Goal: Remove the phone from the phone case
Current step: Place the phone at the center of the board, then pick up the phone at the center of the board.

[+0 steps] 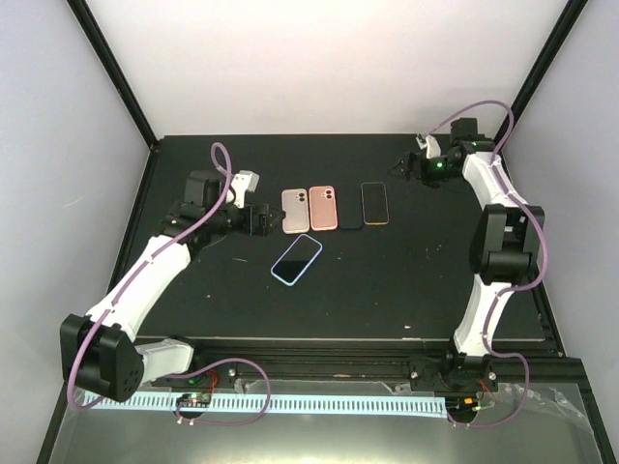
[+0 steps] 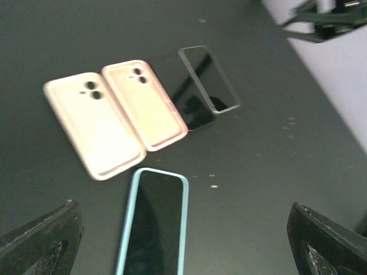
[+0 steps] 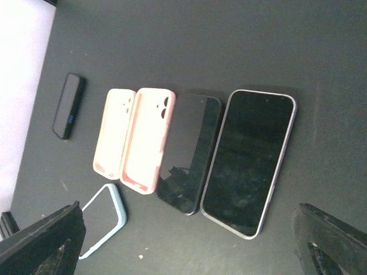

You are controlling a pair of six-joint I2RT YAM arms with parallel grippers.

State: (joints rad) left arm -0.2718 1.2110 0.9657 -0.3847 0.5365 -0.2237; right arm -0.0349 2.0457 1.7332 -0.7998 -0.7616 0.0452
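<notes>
A phone with a dark screen lies in a light blue phone case (image 1: 296,259) in the middle of the black table, apart from the row behind it. In the left wrist view the blue-cased phone (image 2: 155,229) lies low between that gripper's wide-apart fingers (image 2: 40,240). My left gripper (image 1: 261,220) hovers open just left of the row, holding nothing. Far right at the back, my right gripper (image 1: 406,166) is open and empty. Its view shows the blue case (image 3: 103,220) at the lower left.
Behind the blue case is a row: a cream empty case (image 1: 295,211), a pink empty case (image 1: 323,208), a black phone (image 1: 349,213) and a bare phone with a metal edge (image 1: 374,203). White walls and black frame posts (image 1: 111,68) enclose the table.
</notes>
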